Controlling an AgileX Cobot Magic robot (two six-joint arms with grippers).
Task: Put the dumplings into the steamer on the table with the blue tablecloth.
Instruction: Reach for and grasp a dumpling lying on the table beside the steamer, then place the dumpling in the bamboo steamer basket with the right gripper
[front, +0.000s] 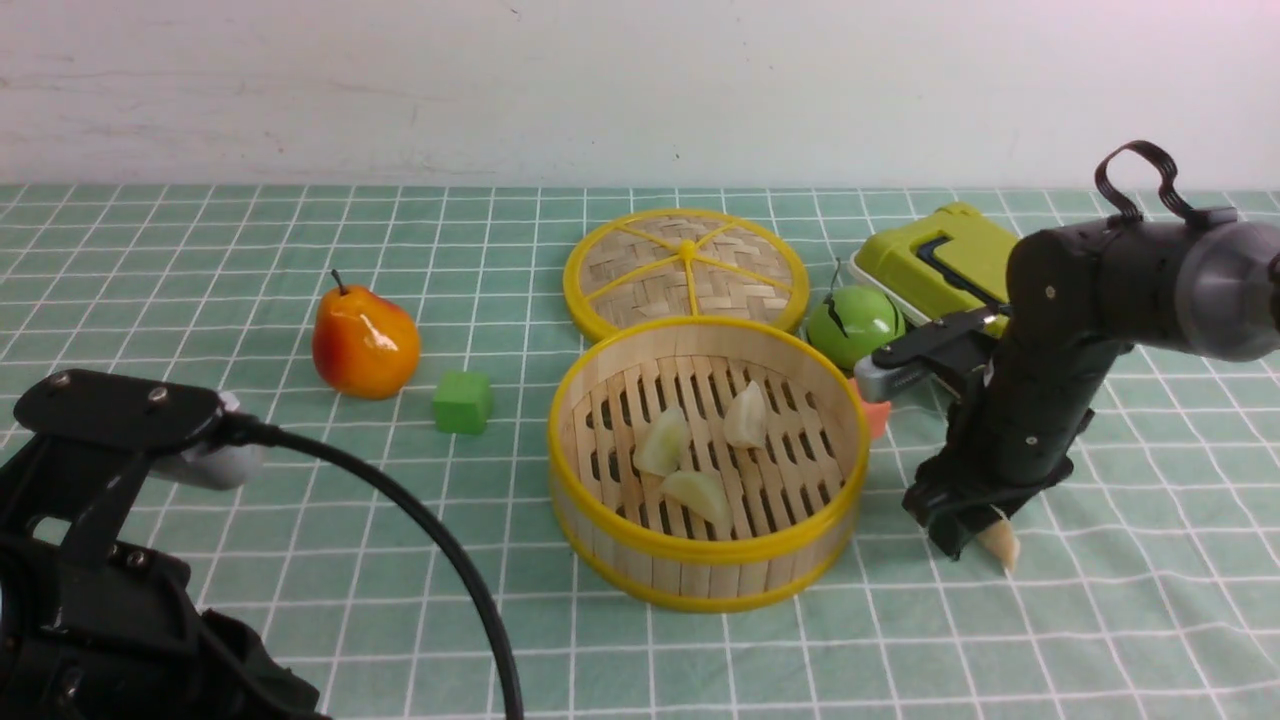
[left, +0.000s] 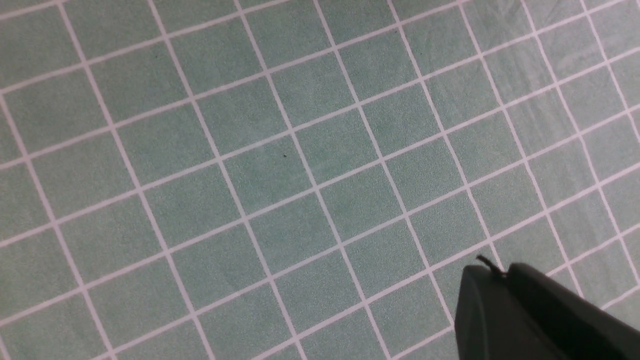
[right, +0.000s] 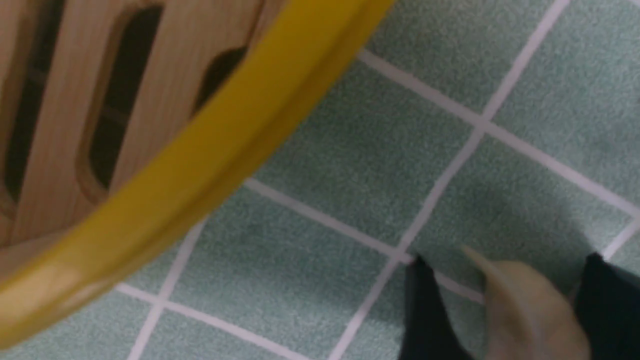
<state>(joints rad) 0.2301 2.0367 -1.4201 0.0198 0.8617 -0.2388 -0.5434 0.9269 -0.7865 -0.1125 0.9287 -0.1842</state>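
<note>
The steamer (front: 700, 560), a round bamboo basket with yellow rims, stands mid-table on the blue tablecloth (front: 300, 560). Three pale dumplings lie on its slats (front: 665, 440) (front: 745, 415) (front: 700, 495). Just right of the steamer, my right gripper (front: 975, 535) reaches down to the cloth around another dumpling (front: 1000, 545). In the right wrist view this dumpling (right: 530, 310) sits between the open jaws (right: 507, 260), close to one finger and with a gap to the other; the steamer rim (right: 200, 150) is near. My left gripper (left: 492, 274) is shut and empty over bare cloth.
The woven lid (front: 685, 265) lies behind the steamer. A pear (front: 365, 345) and a green cube (front: 463, 402) are to the left. A green apple (front: 853, 322), a lime-green box (front: 940, 260) and a small orange thing (front: 877, 415) crowd behind the right arm.
</note>
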